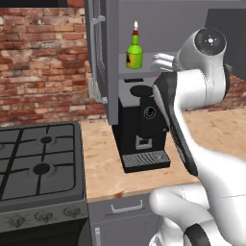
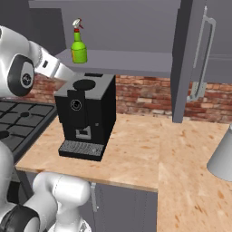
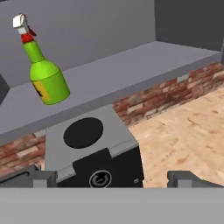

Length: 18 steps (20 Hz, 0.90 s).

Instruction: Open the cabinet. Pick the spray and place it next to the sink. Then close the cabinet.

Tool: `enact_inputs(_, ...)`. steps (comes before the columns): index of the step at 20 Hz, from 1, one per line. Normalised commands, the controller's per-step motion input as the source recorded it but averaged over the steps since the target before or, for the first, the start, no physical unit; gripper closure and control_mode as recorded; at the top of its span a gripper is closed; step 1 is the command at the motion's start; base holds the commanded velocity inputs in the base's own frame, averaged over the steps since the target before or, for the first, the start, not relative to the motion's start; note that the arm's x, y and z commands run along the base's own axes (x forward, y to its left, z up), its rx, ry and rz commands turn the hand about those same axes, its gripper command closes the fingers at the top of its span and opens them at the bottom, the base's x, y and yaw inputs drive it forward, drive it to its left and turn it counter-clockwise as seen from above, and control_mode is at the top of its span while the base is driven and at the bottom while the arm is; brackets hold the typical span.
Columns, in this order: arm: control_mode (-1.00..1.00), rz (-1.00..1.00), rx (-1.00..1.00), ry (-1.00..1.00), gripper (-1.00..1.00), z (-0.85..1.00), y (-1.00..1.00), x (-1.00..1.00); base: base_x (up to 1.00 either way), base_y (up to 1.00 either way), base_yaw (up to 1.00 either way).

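The cabinet (image 2: 136, 27) stands open across the top of the right base frame. Under it, a black coffee machine (image 2: 86, 115) sits on the wooden bench (image 2: 136, 149). The spray (image 3: 43, 70) stands upright on the cabinet's floor, upper left in the hand frame — jaws released, wide apart, grasping nothing.

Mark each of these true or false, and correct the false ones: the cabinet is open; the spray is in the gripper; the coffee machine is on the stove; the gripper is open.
1. The cabinet is open. True: its doors are swung out.
2. The spray is in the gripper. False: it stands on the cabinet floor, apart from the gripper.
3. The coffee machine is on the stove. False: it stands on the wooden counter beside the stove.
4. The gripper is open. True: its fingers stand wide apart.
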Motion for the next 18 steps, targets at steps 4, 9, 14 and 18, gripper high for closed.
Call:
enact_inputs(4, -1.00, 0.26, 0.00, 0.00, -1.00, 0.05, -0.27, 0.37, 0.00, 0.00, 0.00)
enact_inputs(9, -1.00, 0.29, -0.01, 0.04, -1.00, 0.25, -0.01, 0.17, 0.00, 0.00, 0.00)
enact_inputs(14, -1.00, 0.14, -0.03, 0.05, -1.00, 0.10, 0.08, 0.08, 0.00, 0.00, 0.00)
enact_inputs(18, -1.00, 0.02, 0.00, 0.00, -1.00, 0.00, 0.21, 0.21, 0.00, 0.00, 0.00)
